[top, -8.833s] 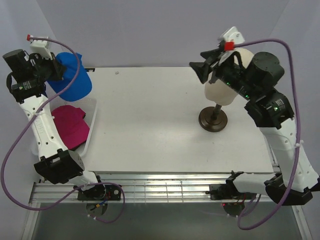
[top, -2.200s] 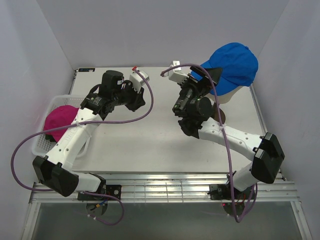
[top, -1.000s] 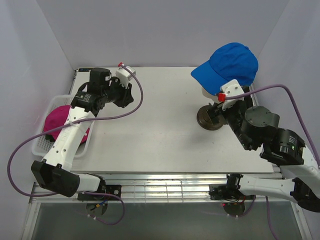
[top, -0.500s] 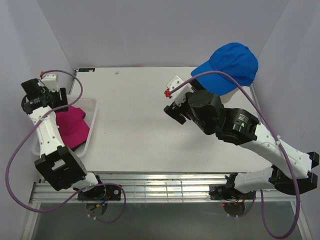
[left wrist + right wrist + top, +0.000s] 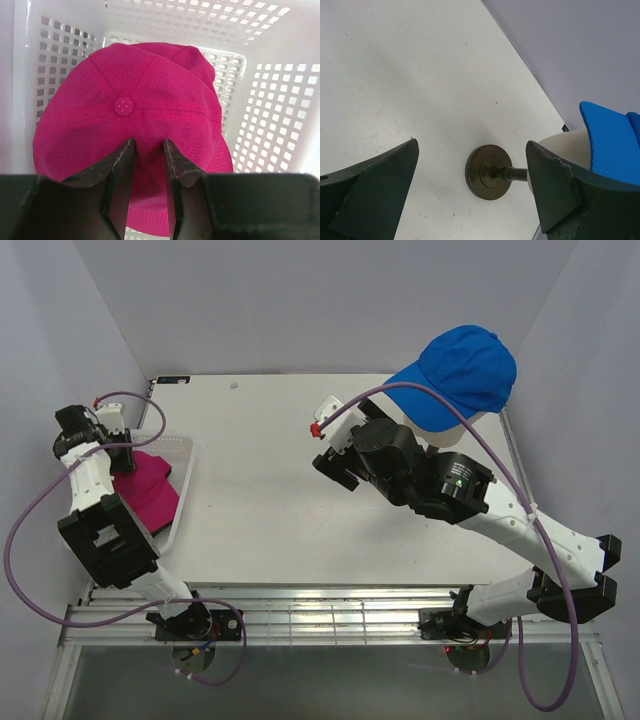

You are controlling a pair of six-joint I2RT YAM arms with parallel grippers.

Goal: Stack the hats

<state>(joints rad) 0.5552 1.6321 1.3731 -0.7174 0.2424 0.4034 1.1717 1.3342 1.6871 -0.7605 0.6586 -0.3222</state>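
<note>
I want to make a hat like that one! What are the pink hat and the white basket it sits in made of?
The pink hat looks like soft, matte cloth: tiny holes all over, stitched seams and a covered button on top. The white basket looks like smooth, slightly shiny plastic, moulded as a grid of square holes.

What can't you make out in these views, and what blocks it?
1. Left wrist view: whether the left gripper pinches the pink cap or just rests on it; its fingers cover the spot.
2. Top view: the mannequin base, hidden behind the right arm.
3. Right wrist view: most of the blue cap, cut off by the edge and a finger.
</note>
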